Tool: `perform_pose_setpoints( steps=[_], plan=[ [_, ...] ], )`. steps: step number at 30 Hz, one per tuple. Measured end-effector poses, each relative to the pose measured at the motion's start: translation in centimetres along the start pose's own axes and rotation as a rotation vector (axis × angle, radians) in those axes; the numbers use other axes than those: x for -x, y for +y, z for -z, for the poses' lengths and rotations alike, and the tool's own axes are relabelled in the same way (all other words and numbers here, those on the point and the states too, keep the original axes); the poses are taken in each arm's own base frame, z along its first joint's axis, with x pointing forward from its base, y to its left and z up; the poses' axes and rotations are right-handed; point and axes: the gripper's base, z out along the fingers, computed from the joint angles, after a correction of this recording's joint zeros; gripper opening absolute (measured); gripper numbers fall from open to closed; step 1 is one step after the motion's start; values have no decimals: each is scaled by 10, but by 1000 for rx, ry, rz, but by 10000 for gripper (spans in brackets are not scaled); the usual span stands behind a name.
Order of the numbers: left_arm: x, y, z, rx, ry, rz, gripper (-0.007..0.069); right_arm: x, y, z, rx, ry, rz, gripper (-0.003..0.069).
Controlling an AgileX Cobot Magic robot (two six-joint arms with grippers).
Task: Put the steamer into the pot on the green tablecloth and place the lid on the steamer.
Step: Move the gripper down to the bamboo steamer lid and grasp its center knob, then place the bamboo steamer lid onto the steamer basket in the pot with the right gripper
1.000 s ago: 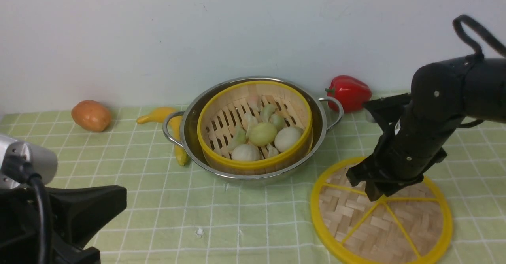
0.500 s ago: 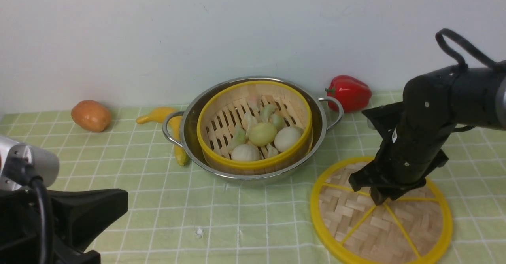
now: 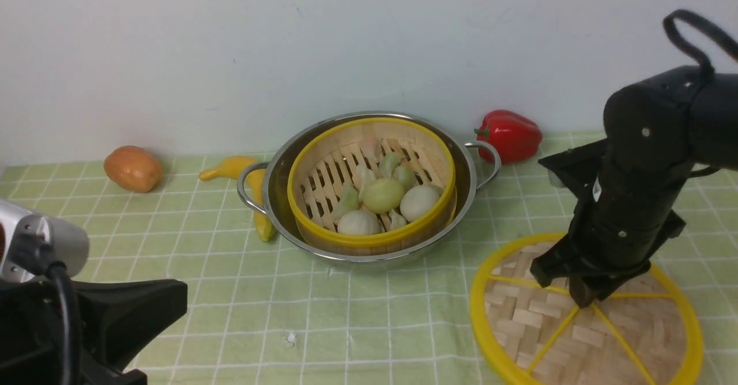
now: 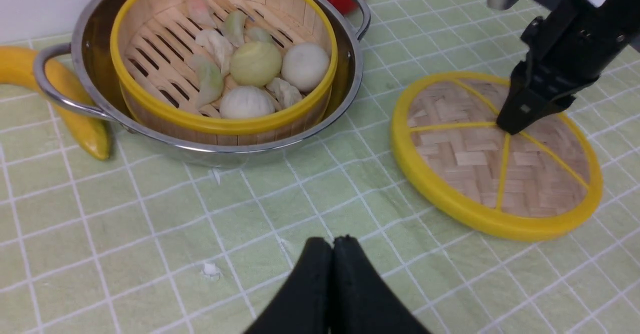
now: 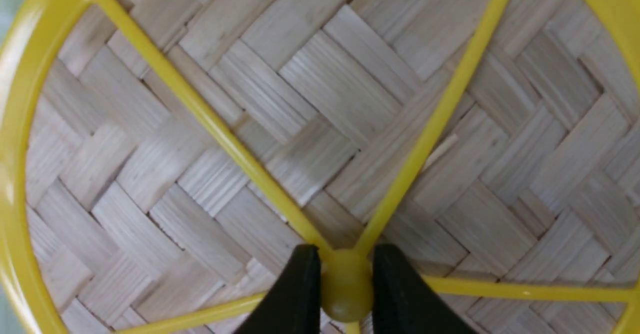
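The lid (image 3: pixel 548 327) is held just above the green tablecloth (image 3: pixel 230 293) in the lower right of the front view. It sits a little further right in the frame than a second ago, carried, I judge, as I lifted it. My right gripper (image 3: pixel 584 298) has narrowed from a wider stance. It now pinches the central knob (image 5: pixel 346 289), with a black finger pressed against each side where the spokes meet. I take the grip as made, and the lift has begun.

My left gripper (image 4: pixel 332 246), at the bottom centre of its wrist view, is closed tight on nothing. It hangs over bare cloth, well apart from the lid.

Further back, at centre frame, the steamer (image 3: pixel 372 183) already sits inside the pot (image 3: pixel 277 177), its buns and dumplings uncovered. That half of the task looks done. The lid has yet to go up and left in the frame onto the yellow rim.

Farthest back, by the wall, a red bell pepper (image 3: pixel 510 134) lies near the pot's right handle and a banana (image 3: pixel 230 169) lies beside the left one.
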Motion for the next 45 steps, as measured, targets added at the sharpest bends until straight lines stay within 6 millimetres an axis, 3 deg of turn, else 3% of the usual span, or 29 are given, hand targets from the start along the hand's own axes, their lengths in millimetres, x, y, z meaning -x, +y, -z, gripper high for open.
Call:
perform_pose_setpoints(
  steps=[3, 6, 7, 9, 11, 14, 19, 21, 22, 27, 34, 45],
  plan=[
    [-1, 0, 0, -1, 6, -2, -22, -9, -2, 27, 9, -53, -1, 144],
    [-1, 0, 0, -3, 12, -2, -22, -5, -1, 54, 38, -139, -8, 144],
    [-1, 0, 0, -3, 12, -2, -22, -5, -1, 55, 38, -140, -7, 144],
    [-1, 0, 0, -5, 16, -2, -22, 7, 5, 73, 84, -215, -8, 144],
    [-2, 0, 0, -6, 20, -7, -19, 32, 20, 95, 141, -321, 22, 144],
    [-2, 0, 0, -2, 21, -18, -19, 61, 41, 111, 177, -403, 63, 144],
    [-3, 2, 0, 16, 29, -45, -15, 108, 70, 107, 203, -458, 105, 144],
    [-3, 2, 0, 23, 31, -53, -10, 132, 79, 96, 222, -476, 104, 144],
    [-3, 2, 0, 23, 31, -54, -10, 134, 80, 98, 228, -488, 104, 144],
    [-3, 2, 0, 25, 32, -56, -8, 165, 92, 71, 256, -507, 122, 144],
    [-3, 2, 0, 26, 33, -58, -8, 175, 99, 37, 271, -443, 153, 144],
    [-3, 2, 0, 26, 33, -58, -8, 178, 104, 30, 306, -437, 195, 144]
  ],
)
